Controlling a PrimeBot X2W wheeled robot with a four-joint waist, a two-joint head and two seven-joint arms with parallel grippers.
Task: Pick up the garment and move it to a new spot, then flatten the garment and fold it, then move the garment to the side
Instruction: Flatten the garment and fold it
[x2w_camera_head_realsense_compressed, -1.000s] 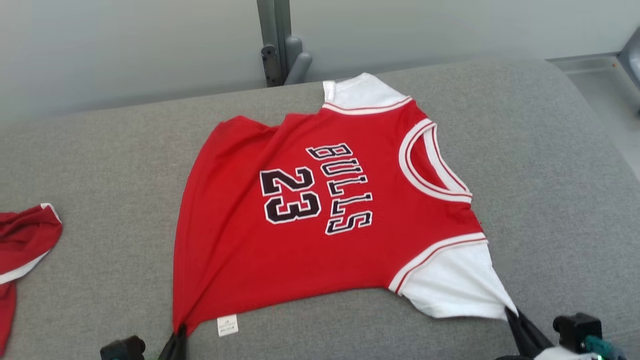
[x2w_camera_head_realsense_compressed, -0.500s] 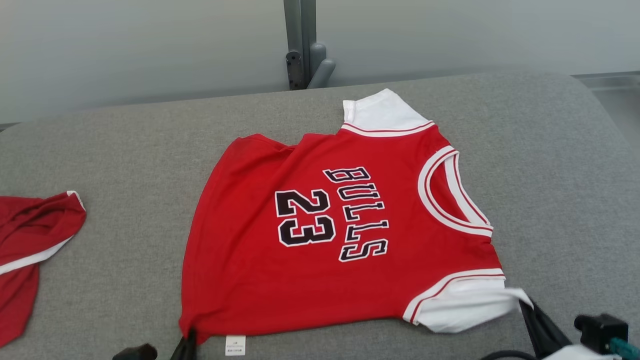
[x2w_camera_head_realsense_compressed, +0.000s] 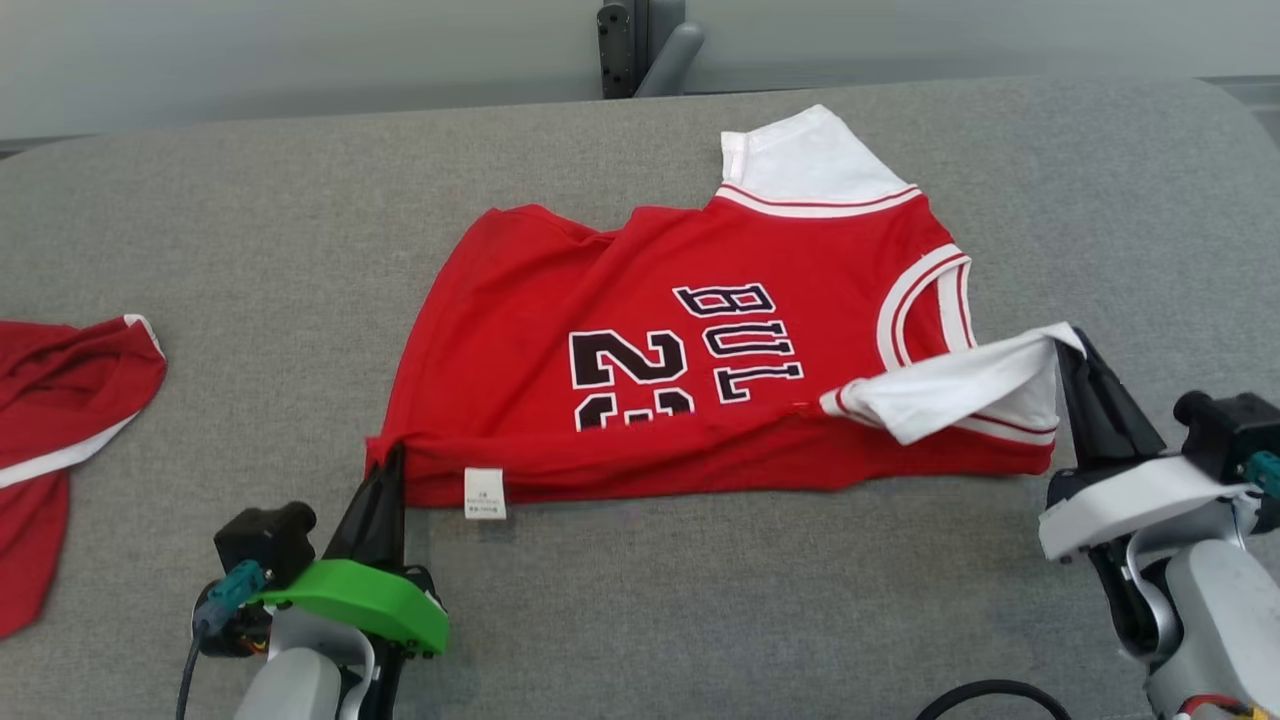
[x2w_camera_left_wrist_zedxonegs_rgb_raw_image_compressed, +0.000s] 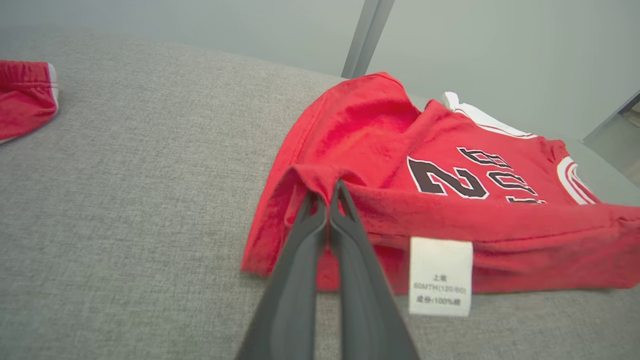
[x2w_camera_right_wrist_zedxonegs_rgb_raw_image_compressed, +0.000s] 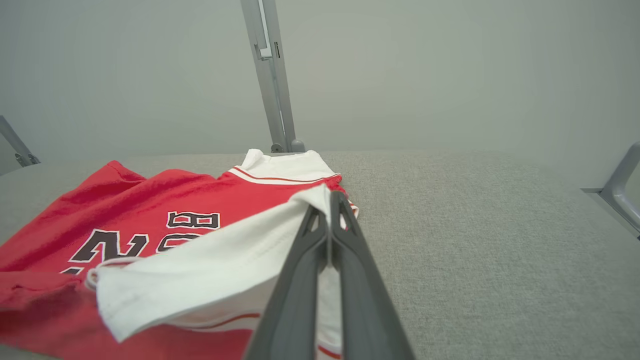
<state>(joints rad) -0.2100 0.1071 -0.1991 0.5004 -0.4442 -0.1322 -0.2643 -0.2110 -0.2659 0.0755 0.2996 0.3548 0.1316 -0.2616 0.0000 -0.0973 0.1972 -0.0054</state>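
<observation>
The garment is a red jersey with white sleeves and black lettering, lying on the grey padded table. Its near long edge is lifted and rolled over toward the far side. My left gripper is shut on the red hem corner at the jersey's left end; the left wrist view shows that gripper pinching the red cloth, a white label hanging beside it. My right gripper is shut on the white sleeve, held above the jersey. In the right wrist view this gripper holds the sleeve.
Another red and white garment lies bunched at the table's left edge, also in the left wrist view as red cloth. A grey metal post stands behind the table against a pale wall. Bare grey padding lies in front of and right of the jersey.
Both grippers have lifted the jersey's near edge and carried it toward the far side, covering the lower part of the lettering. The head camera has also shifted, bringing both arms further into view.
</observation>
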